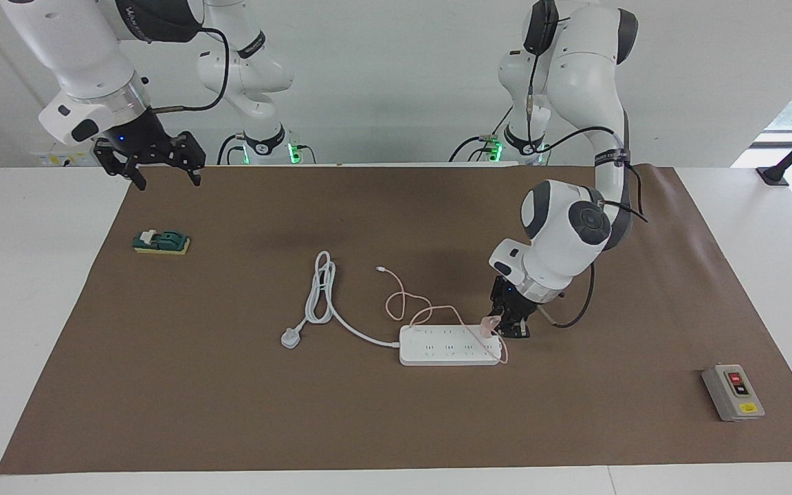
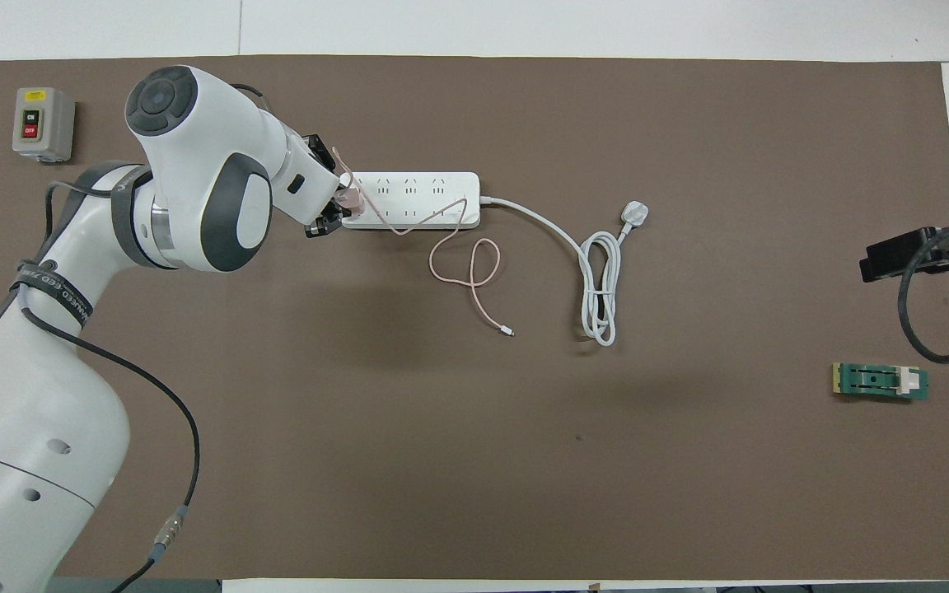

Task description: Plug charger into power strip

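The white power strip (image 1: 447,346) (image 2: 417,199) lies flat in the middle of the brown mat. The small pink charger (image 1: 487,326) (image 2: 349,196) sits on the strip's top, at the end toward the left arm. My left gripper (image 1: 501,328) (image 2: 333,207) is shut on it, low against the strip. Whether its pins are in a socket I cannot tell. Its thin pink cable (image 1: 403,302) (image 2: 466,268) crosses the strip and loops on the mat, nearer to the robots. My right gripper (image 1: 168,180) (image 2: 895,259) waits open, raised over the mat's edge at the right arm's end.
The strip's thick white cord (image 1: 320,295) (image 2: 598,288) coils toward the right arm's end and ends in a three-pin plug (image 1: 291,337) (image 2: 635,214). A grey button box (image 1: 733,392) (image 2: 42,123) and a small green part (image 1: 161,242) (image 2: 881,381) lie at the mat's two ends.
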Controlling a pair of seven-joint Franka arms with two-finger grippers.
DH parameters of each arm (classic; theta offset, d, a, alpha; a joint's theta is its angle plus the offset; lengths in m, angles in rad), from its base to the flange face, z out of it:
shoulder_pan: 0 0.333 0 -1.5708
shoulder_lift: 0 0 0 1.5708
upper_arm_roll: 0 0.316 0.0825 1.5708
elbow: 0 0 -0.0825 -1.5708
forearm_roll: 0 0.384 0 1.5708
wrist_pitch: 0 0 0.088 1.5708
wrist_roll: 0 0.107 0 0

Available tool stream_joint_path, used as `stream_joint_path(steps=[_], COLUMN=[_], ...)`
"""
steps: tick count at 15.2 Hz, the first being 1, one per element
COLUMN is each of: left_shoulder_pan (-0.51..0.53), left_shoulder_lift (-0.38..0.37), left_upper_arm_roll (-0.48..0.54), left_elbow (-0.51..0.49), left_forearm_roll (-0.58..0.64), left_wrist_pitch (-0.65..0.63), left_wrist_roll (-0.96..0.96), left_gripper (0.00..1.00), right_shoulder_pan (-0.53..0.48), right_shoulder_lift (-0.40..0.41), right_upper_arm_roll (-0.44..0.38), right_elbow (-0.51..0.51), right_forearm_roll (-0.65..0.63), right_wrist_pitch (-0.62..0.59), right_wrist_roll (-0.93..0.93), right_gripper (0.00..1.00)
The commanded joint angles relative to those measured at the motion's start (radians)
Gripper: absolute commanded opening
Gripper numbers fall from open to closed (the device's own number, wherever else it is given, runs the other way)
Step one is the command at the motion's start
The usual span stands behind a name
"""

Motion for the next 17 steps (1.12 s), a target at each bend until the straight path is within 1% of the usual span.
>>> stream_joint_path(steps=[1, 7, 17], left_shoulder_pan=[-0.016, -0.016, -0.008], left_shoulder_lift=[0.007, 0.01, 0.007], left_upper_arm_roll=[0.008, 0.008, 0.005], left_elbow=[-0.023, -0.023, -0.031], left_forearm_roll=[0.018, 0.021, 0.031], left_wrist_pitch=[0.029, 0.047, 0.015], left_wrist_roll=[-0.016, -0.014, -0.011], left_gripper=[0.0, 0.0, 0.0], right_shoulder_pan=[-0.011, -0.011, -0.011], right_shoulder_lift=[-0.024, -0.024, -0.024], right_upper_arm_roll=[0.01, 0.01, 0.01], right_elbow=[-0.025, -0.025, -0.025], right_forearm_roll=[-0.017, -0.017, -0.017], right_wrist_pitch=[-0.01, -0.01, -0.01], right_wrist_roll=[-0.017, -0.017, -0.017], right_gripper=[1.0, 1.0, 1.0])
